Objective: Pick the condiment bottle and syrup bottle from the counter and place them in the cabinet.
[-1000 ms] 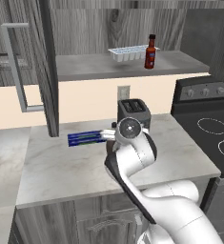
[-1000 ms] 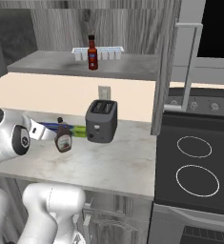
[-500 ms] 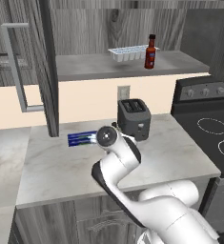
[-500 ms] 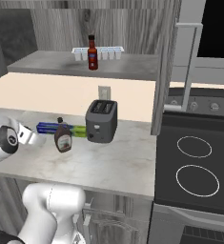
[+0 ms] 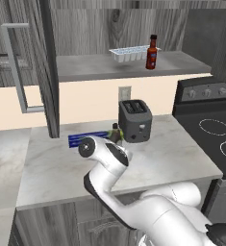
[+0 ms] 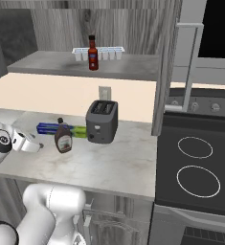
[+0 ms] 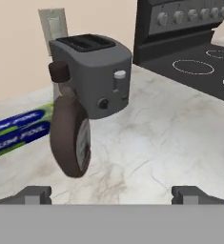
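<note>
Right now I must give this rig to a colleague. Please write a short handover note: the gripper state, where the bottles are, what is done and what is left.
Gripper: open, holding nothing, low over the counter, pointed toward the syrup bottle.
Condiment bottle: upright on the cabinet shelf, beside a white ice tray. Done.
Syrup bottle: upright on the counter, left of the toaster in the right base view, in front of a blue and green box lying flat.
Left: grasp the syrup bottle, lift it and set it on the shelf. The cabinet door is open.
</note>
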{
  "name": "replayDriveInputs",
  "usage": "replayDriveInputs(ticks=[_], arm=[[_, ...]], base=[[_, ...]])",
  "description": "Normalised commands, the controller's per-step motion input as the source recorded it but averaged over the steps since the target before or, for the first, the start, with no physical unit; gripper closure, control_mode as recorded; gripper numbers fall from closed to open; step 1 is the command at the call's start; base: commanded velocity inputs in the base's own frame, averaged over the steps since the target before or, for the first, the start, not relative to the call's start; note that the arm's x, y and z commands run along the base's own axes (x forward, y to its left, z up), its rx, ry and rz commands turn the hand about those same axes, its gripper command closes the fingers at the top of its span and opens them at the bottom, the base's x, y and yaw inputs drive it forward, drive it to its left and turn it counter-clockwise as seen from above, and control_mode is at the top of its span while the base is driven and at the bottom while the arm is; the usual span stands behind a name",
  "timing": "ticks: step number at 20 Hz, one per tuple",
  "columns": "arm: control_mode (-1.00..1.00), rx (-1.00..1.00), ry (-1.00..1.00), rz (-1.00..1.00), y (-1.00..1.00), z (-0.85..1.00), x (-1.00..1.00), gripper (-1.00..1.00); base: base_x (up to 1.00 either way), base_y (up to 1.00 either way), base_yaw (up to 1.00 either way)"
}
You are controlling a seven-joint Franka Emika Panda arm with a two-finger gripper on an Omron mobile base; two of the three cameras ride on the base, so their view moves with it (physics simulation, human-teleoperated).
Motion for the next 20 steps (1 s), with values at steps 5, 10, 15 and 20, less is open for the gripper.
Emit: replayDriveInputs(ticks=[5,10,15,20], arm=[[-1.00,-0.01,0.00,-0.05,0.00,-0.11,0.22,-1.00],[-1.00,-0.01,-0.04,0.00,0.00,-0.06,0.15,-1.00],[-1.00,-0.04,-0.09,0.00,0.00,-0.14,0.08,-1.00],[-1.00,-0.07,-0.11,0.00,0.00,-0.21,0.04,-1.00]], base=[[0.00,0.00,0.00],[0.00,0.00,0.00],[0.00,0.00,0.00],[0.00,0.00,0.00]])
